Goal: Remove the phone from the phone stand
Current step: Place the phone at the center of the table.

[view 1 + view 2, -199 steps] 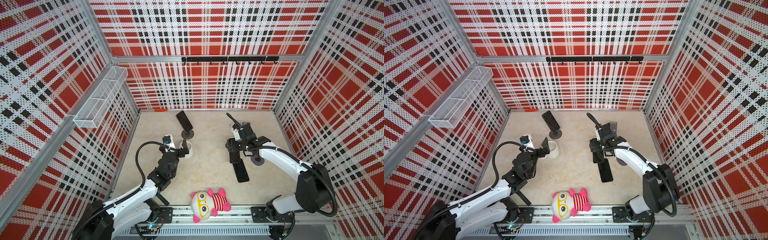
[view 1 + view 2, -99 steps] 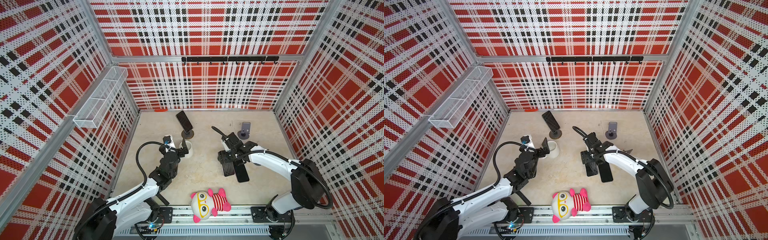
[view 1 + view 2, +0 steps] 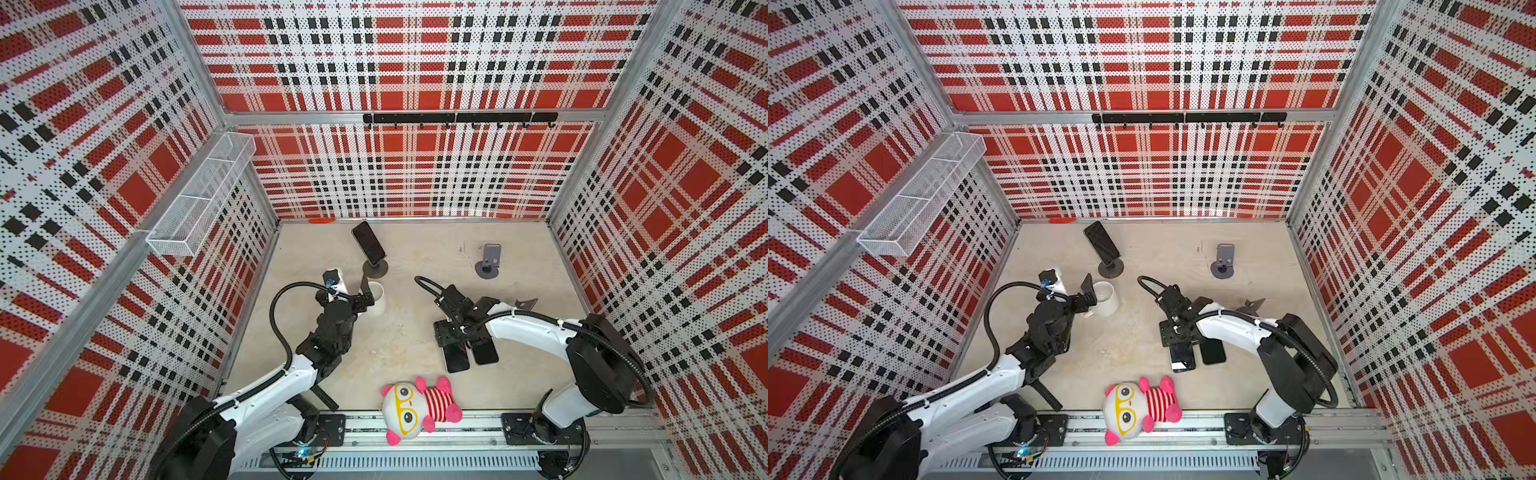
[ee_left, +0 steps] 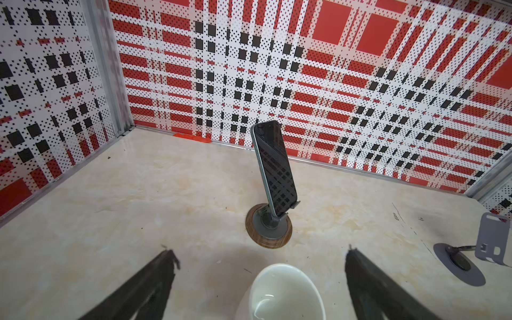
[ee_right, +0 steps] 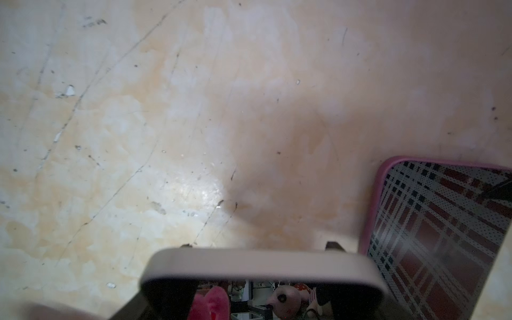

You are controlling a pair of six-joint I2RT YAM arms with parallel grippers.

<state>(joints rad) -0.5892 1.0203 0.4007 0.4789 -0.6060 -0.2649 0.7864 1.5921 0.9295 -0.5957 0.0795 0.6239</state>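
My right gripper [image 3: 456, 341] is shut on a dark phone [image 3: 457, 359], whose pale edge [image 5: 260, 266] spans its jaws, low over the table. Whether it touches the table I cannot tell. A pink-cased phone [image 5: 443, 235] lies flat right beside it. The grey phone stand [image 3: 488, 259] at the back right stands bare. Another dark phone [image 4: 274, 169] leans upright in a round-based stand [image 4: 268, 230] at the back middle. My left gripper [image 4: 260, 250] is open and holds nothing, hovering over a white cup [image 4: 285, 291] short of that stand.
A pink and white plush toy [image 3: 415, 409] lies at the front edge by the rail. A wire basket [image 3: 203, 195] hangs on the left wall and a black hook rail [image 3: 457, 118] on the back wall. Plaid walls close in three sides.
My right gripper carried the phone towards the front and down beside the lying phone. The left arm has not moved.
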